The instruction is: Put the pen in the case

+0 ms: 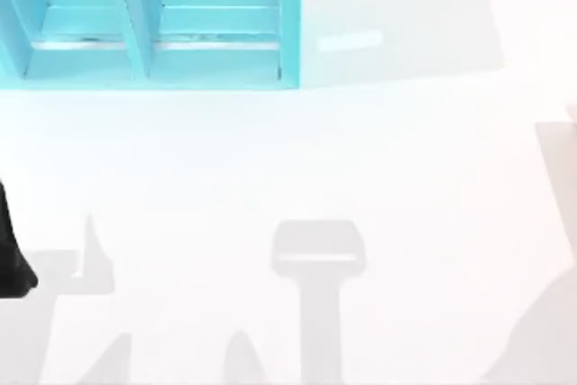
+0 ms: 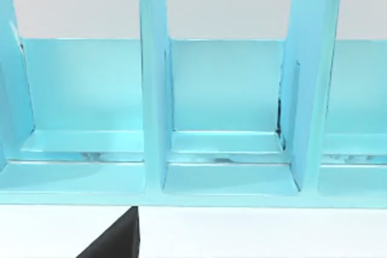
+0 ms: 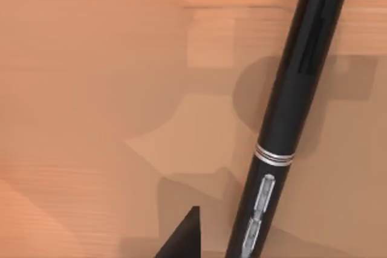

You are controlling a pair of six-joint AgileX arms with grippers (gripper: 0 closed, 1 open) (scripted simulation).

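Observation:
The pen (image 3: 284, 119) is slim and black, with a silver ring and a grey clip. It rises slanted out of my right gripper (image 3: 242, 247), which is shut on its lower end above a wood-coloured surface. One dark fingertip (image 3: 184, 234) shows beside it. The case (image 1: 288, 24) is a light-blue rack with upright dividers, standing at the table's far left. My left gripper (image 2: 118, 240) hovers just in front of the case (image 2: 154, 89), facing its open compartments. A dark part of the left arm (image 1: 11, 259) sits at the table's left edge.
The white table (image 1: 361, 160) stretches from the case to the near edge, with grey arm shadows (image 1: 317, 259) on its near half. The case's compartments (image 2: 227, 149) hold nothing that I can see.

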